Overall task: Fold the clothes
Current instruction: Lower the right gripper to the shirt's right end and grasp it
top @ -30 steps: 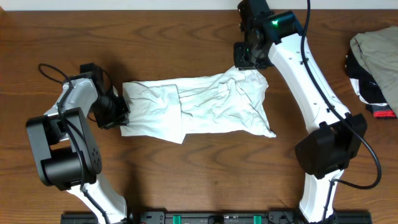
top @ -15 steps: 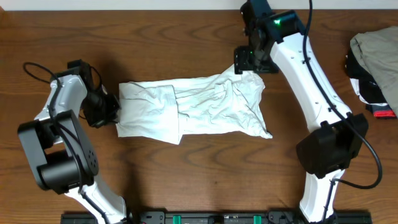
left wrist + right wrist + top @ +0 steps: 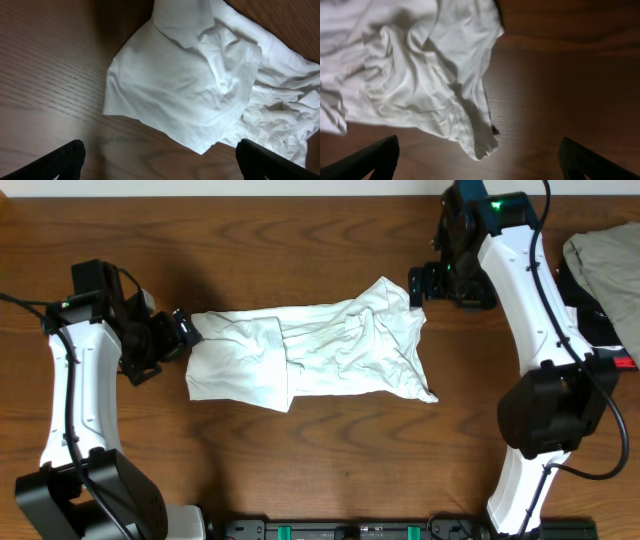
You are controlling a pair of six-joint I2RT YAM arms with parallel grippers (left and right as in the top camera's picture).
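Overhead view bright and sharp; wrist views dimmer, T-shirt casting soft shadows.

Dark-brown wood-grain tabletop fills overhead view. Pale strip along far edge, poss. wall. Black rail w/ green bits at near edge.

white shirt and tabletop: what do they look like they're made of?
white shirt: thin soft fabric, probably cotton knit, matte; it lies in fine loose wrinkles and limp folds.
tabletop: brown wood or wood-look laminate with a slight sheen; grain lines run across it, but which of the two is unclear.
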